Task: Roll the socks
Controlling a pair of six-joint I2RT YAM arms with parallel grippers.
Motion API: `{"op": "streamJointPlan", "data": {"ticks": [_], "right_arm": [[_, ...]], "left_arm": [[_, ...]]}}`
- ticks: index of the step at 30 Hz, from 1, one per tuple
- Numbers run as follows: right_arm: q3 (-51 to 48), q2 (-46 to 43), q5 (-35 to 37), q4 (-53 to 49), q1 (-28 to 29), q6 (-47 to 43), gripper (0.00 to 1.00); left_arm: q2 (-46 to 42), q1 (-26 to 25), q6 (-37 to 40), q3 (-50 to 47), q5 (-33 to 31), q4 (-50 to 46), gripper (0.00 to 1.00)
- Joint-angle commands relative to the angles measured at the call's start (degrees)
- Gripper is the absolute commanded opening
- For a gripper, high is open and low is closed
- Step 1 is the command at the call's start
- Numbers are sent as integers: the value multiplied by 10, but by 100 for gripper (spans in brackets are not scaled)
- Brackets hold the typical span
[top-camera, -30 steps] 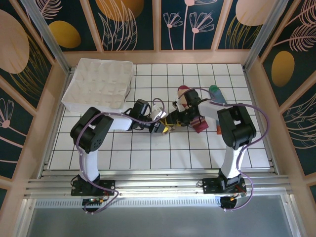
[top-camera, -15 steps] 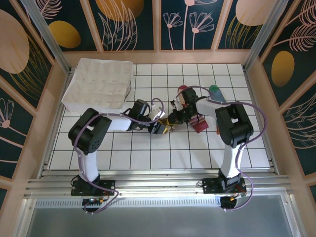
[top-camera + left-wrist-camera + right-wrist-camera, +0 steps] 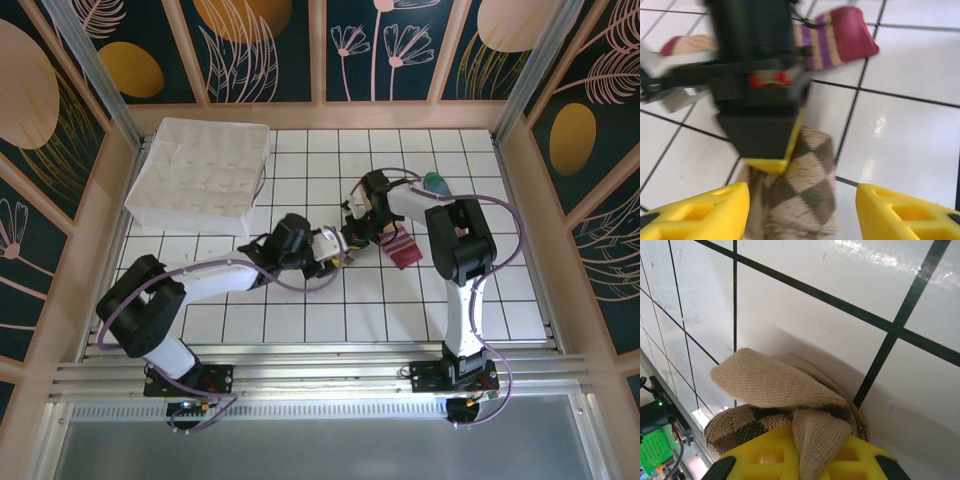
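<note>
Pinches a fold of the argyle sock [image 3: 775,385] in the right jaws, pressed together on the tan knit, with a strip of fabric squeezed up between the yellow fingers [image 3: 855,462] of the right gripper [image 3: 805,460]. Holds the left jaws spread wide on the left gripper [image 3: 800,212], one yellow fingertip on each side of the same sock and clear of it.

Shows that sock bunched on the white gridded worktop [image 3: 300,320] near the middle, diamond pattern up and lying over a black grid line in the left wrist view. Reaches in tip to tip over it in the top view, left gripper [image 3: 325,258] from the left and right gripper [image 3: 356,232] from the far right.

Leaves the beige sock [image 3: 840,42] flat on the worktop just beyond the right gripper, pink-purple striped cuff to the right and red toe to the left in the left wrist view, the middle hidden by the black gripper body. Leaves the blue-grey sock [image 3: 434,182] further back on the right, green toe peeking out beside the right arm, the rest too covered to tell. Sets a white tray [image 3: 205,170] at the far left corner, well apart from the socks.
</note>
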Motion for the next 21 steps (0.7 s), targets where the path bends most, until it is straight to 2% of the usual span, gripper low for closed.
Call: {"op": "streamJointPlan", "data": {"ticks": [1, 9, 13, 15, 17, 18, 19, 21], "right_arm": [[-1, 50, 55, -78, 5, -18, 0], [15, 62, 54, -107, 5, -28, 0], [20, 66, 46, -117, 5, -31, 0], [23, 68, 41, -123, 4, -31, 0], [30, 69, 34, -134, 1, -30, 1], [31, 65, 30, -134, -1, -27, 3], [31, 59, 24, -131, -6, -22, 7], [27, 39, 6, -116, -22, -6, 20]], "left_arm": [[31, -22, 57, 1, -96, 11, 60], [101, -35, 80, 23, -123, 36, 62], [136, -36, 84, 40, -127, 21, 56], [148, -36, 81, 47, -131, 7, 44], [152, -36, 72, 53, -124, -13, 23], [150, -36, 66, 53, -119, -19, 16], [148, -36, 57, 51, -111, -26, 9], [144, -35, 30, 48, -94, -37, 2]]}}
